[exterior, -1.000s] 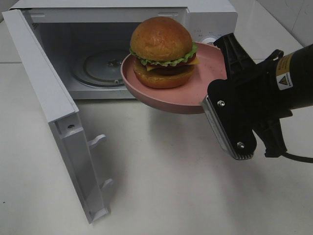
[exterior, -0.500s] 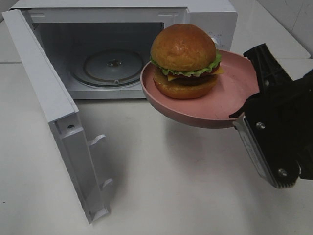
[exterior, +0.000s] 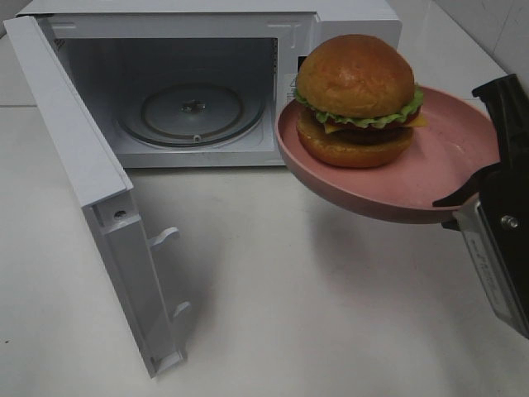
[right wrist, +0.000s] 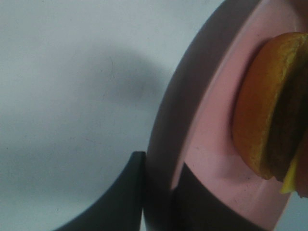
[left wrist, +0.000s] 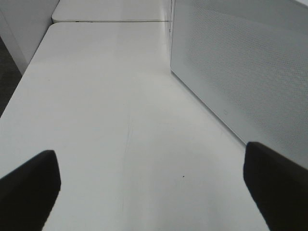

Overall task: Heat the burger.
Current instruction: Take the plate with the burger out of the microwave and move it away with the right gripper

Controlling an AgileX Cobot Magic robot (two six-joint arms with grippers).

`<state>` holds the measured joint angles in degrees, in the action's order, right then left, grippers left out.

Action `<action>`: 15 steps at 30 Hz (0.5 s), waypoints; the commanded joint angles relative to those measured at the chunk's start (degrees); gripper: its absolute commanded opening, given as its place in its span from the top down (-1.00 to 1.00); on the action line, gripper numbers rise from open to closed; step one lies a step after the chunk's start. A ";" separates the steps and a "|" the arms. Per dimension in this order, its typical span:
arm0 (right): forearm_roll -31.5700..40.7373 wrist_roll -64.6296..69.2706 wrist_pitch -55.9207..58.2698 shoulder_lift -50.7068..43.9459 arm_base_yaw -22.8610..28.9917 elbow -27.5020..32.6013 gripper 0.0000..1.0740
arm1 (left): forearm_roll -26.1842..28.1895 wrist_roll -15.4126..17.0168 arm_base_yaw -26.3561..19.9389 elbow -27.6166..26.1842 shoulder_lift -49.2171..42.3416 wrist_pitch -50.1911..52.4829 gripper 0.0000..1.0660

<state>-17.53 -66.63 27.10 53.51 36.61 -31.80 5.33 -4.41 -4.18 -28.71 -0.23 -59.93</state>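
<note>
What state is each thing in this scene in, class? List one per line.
microwave door: swung fully open
microwave: empty, glass turntable bare
burger: upright on the pink plate, outside the microwave
pink plate: held in the air, tilted
right gripper: shut on the plate's rim
left gripper: open, holding nothing

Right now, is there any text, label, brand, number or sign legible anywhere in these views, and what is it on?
No text can be read in any view.
Microwave: a small printed patch on the inner frame beside the cavity, too small and blurred to read.
Burger, plate, table, right hand: no markings visible.
Left wrist view: only bare table and the microwave's perforated side, no writing.
</note>
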 commanded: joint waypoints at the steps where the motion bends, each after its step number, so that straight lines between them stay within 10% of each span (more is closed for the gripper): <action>1: -2.58 2.86 -2.01 -1.83 -0.40 -0.29 0.98 | -0.06 0.40 -0.06 0.23 -1.20 0.40 -0.84; 15: -15.64 23.03 6.70 -2.86 -0.40 -0.29 0.98 | -0.06 0.40 -0.06 0.23 -1.20 0.40 -0.84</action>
<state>-29.91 -45.66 36.44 51.62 36.61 -31.63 5.33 -4.41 -4.18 -28.71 -0.23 -59.93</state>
